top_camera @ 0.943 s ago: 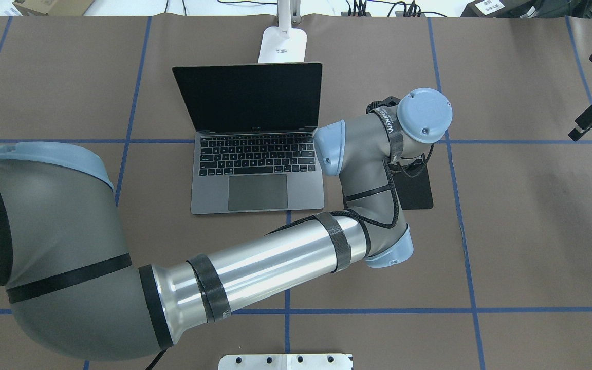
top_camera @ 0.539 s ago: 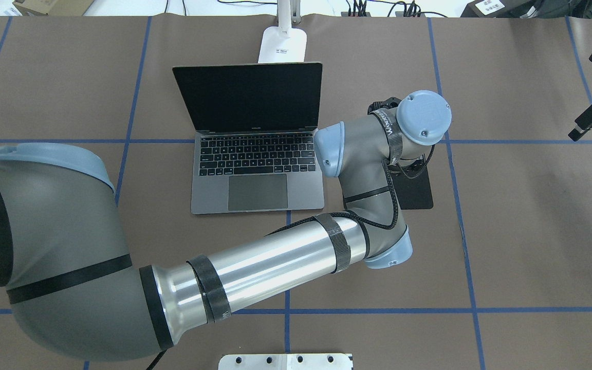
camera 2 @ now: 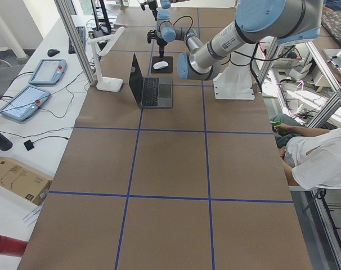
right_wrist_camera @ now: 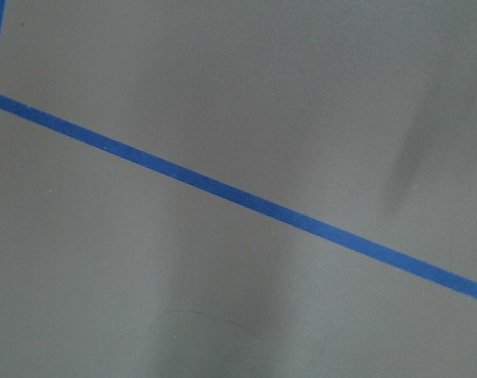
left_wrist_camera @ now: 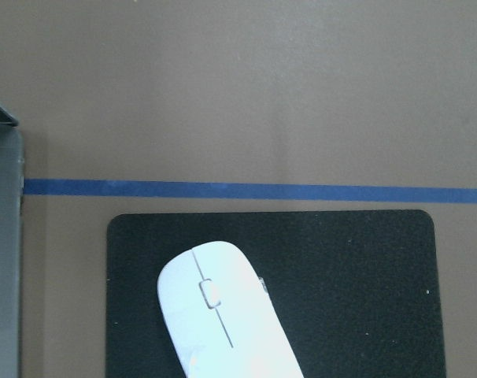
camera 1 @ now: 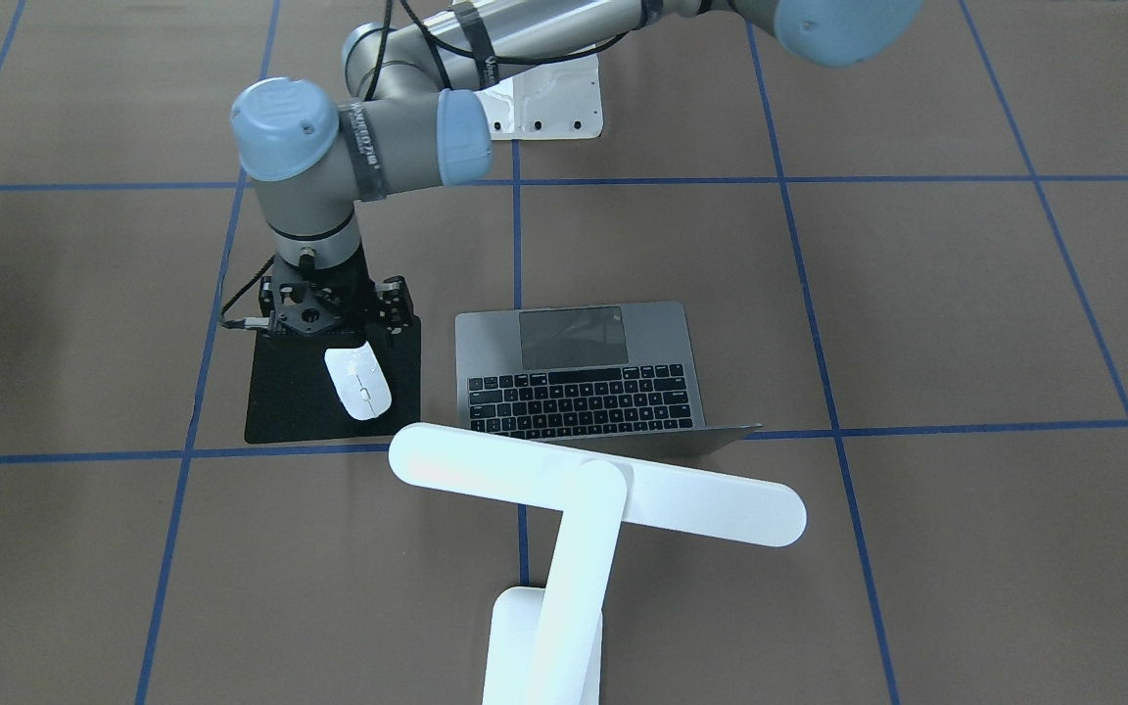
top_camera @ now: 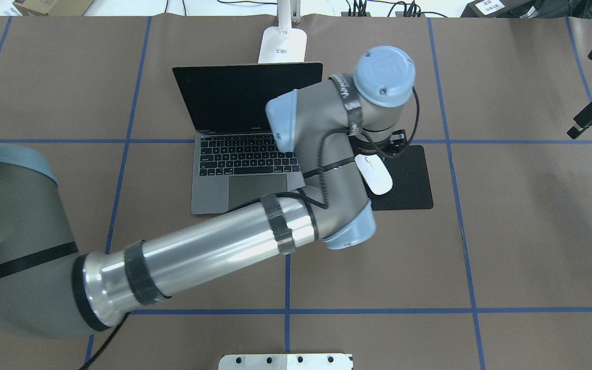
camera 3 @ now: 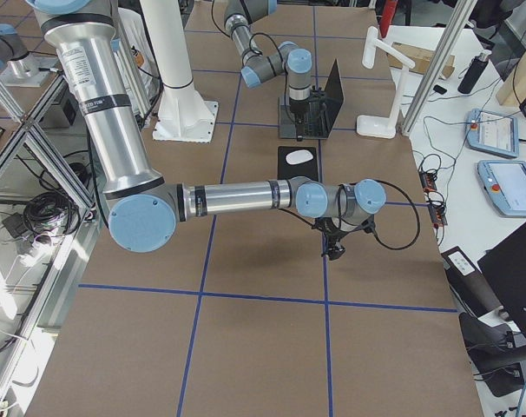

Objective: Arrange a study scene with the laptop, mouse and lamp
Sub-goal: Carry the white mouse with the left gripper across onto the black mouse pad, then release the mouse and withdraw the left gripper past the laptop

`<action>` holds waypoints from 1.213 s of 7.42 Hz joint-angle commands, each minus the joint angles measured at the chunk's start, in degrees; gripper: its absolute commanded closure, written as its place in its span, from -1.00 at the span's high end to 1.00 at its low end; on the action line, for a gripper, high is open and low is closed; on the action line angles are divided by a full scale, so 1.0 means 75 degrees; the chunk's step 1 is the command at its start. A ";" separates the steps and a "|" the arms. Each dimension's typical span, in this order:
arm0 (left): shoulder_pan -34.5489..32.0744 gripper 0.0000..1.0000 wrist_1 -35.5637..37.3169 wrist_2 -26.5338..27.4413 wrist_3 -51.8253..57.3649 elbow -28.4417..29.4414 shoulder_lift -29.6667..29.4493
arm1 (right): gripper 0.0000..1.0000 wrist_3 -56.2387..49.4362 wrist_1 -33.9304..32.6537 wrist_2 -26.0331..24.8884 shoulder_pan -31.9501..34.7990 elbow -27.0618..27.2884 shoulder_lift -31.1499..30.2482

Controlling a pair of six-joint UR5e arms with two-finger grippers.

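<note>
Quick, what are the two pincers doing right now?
Left pincer: empty, by the mouse; open or closed, cannot tell.
Right pincer: empty; open or closed, cannot tell.

white mouse (camera 1: 357, 384), black pad (camera 1: 295, 411), dark-grey laptop (camera 1: 662, 328)

Light: bright, even, from overhead.
Glare: lamp (camera 1: 574, 509) head blown white; left arm (top_camera: 208, 257) tube shines.
Shadows: soft, faint on table (top_camera: 532, 231).
Focus: wrist views slightly soft.

No legible text or labels anywhere.
</note>
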 commanded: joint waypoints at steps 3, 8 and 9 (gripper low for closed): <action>-0.1095 0.99 0.1660 -0.0807 0.2396 -0.5821 0.4769 | 0.97 0.0340 0.0443 -0.0185 0.0163 -0.0008 -0.0039; -0.4546 0.99 0.1637 -0.2691 0.7861 -0.6114 0.8184 | 0.97 0.2971 0.4082 -0.0806 0.0785 0.0284 -0.1573; -0.5193 0.99 0.1661 -0.3101 0.8803 -0.5682 0.8351 | 0.97 0.3513 0.4450 -0.0807 0.0785 0.0343 -0.1714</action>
